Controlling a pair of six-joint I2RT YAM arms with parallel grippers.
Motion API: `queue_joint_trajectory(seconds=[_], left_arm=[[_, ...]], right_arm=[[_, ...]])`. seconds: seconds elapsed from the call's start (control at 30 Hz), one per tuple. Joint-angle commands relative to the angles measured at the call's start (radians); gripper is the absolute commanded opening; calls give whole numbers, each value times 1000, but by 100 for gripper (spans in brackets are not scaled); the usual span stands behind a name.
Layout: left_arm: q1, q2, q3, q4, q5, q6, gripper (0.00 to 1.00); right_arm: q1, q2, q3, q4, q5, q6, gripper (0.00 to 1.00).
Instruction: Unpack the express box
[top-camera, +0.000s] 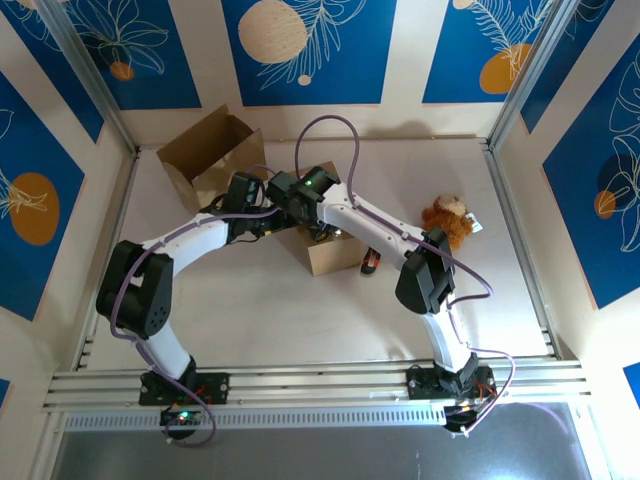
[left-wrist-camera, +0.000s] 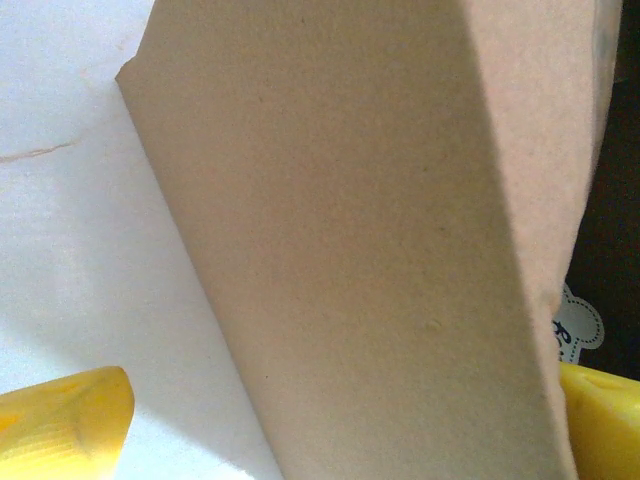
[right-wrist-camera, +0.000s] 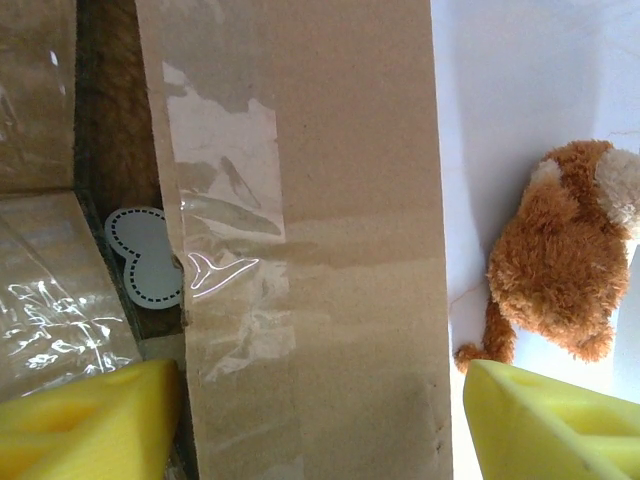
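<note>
Left claw wide open, right claw part open, empty, straddling express box; risk: unheld taped flap springing shut, box skidding on table.

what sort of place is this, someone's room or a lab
Most likely a robot lab test cell, not a home: a white table fenced by aluminium rails, printed blue backdrop panels around it, and a left arm and right arm bolted at its edge.

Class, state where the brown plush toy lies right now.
In the top view the brown plush toy lies on the right side of the table, just right of the small cardboard box and beside the right arm's elbow.
</note>
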Motion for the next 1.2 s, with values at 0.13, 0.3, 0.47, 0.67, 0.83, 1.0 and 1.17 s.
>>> queue_joint_trajectory(seconds=[0.13,0.3,0.47,0.67,0.83,1.0,1.17], left_arm=[[6,72,-54,-243,-62,52,100],[6,71,-56,-246,-66,55,100],[6,71,-55,-255,-69,60,100],[6,73,-56,-262,-75,64,100],[6,79,-54,-264,-76,61,100],[6,81,-51,-272,-84,65,100],[6,86,-57,-282,-97,76,100]], right_arm=[[-2,115,28,-114,177,99,72],[-17,183,39,-222,281,184,68],[-29,217,47,-298,358,258,60],[-45,207,40,-346,417,310,25],[-36,172,57,-347,428,297,7],[-33,128,91,-345,411,276,0],[-65,31,47,-226,338,166,0]])
